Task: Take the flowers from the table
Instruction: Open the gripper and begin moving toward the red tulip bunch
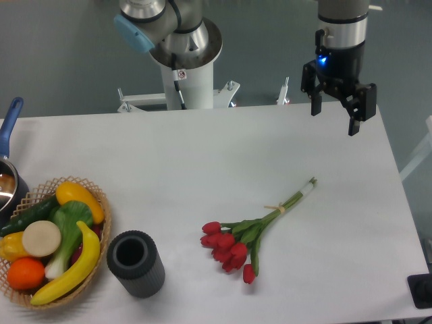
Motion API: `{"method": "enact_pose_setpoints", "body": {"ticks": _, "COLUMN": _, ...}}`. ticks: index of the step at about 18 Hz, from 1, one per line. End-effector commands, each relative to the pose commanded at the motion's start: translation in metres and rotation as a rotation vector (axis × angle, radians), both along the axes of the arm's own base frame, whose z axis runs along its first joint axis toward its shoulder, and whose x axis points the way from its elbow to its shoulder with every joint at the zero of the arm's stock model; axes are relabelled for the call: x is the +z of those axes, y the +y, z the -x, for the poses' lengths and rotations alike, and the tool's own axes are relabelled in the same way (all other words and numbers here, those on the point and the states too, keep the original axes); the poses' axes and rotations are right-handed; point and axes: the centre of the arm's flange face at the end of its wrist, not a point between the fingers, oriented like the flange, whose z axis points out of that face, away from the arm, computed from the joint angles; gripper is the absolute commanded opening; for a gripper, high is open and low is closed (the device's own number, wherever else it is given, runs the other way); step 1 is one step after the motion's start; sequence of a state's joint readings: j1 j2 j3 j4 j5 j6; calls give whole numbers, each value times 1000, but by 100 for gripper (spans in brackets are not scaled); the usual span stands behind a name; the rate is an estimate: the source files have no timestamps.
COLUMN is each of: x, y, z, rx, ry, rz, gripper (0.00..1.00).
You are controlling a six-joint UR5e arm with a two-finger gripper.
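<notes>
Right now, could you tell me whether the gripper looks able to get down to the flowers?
Probably yes: the gripper hangs open above the table's far right, and the flowers lie uncovered, nothing between them.

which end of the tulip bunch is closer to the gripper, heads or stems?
The pale cut stem ends of the red tulip bunch point up-right toward the open black two-finger gripper; the red flower heads lie farther away.

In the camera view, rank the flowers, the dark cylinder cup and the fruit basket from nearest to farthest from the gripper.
Measured from the gripper, at the table's far right:
1. flowers, lying below it, right of centre.
2. dark cylinder cup, near front edge, left of the flowers.
3. fruit basket, front left corner.
</notes>
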State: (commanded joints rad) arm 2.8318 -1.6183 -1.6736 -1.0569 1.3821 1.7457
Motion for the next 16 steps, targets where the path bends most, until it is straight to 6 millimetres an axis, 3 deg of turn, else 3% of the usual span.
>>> {"method": "enact_pose_setpoints", "body": {"ticks": 6, "x": -6, "y": 6, "z": -1, "rx": 25, "ry": -17, "rz": -18, "gripper": 100}}
{"method": "enact_pose_setpoints", "body": {"ticks": 11, "x": -24, "y": 17, "z": -5, "rx": 185, "ry": -40, "rz": -182, "gripper": 100}}
{"method": "enact_pose_setpoints", "body": {"ticks": 16, "x": -43, "y": 54, "z": -4, "rx": 293, "ry": -137, "rz": -317, "gripper": 100}}
